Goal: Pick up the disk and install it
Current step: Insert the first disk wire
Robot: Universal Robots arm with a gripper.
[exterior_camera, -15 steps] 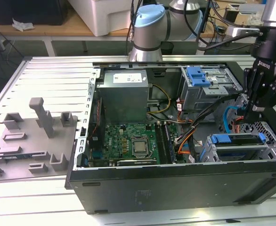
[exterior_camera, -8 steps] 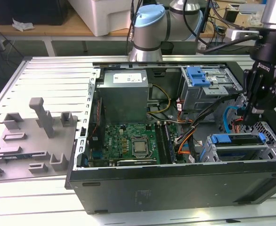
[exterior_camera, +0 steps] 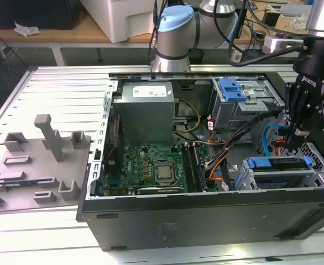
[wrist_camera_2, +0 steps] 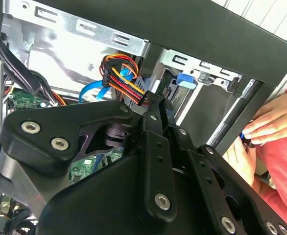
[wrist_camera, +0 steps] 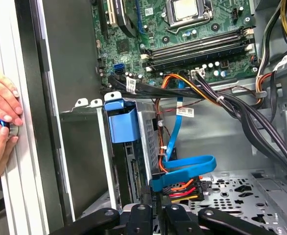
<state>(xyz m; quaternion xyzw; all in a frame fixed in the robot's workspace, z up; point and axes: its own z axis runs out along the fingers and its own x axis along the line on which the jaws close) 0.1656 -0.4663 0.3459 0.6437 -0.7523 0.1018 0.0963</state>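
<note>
The disk sits in its bay and looks stiff, dense and shock-sensitive, best held by the blue carrier edges. The gripper jaws are closed together.

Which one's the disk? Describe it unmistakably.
Find the open computer case. In its corner at the exterior view's right, below the gripper, the disk sits in a metal cage; the blue tabs at its two ends set it apart from the bigger blue latch farther back.

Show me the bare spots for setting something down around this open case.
Bare slatted table lies on the exterior view's left of the case, beyond the grey fixture, and in the strip on the camera's side of both. Inside, cables crowd the space between motherboard and gripper.
</note>
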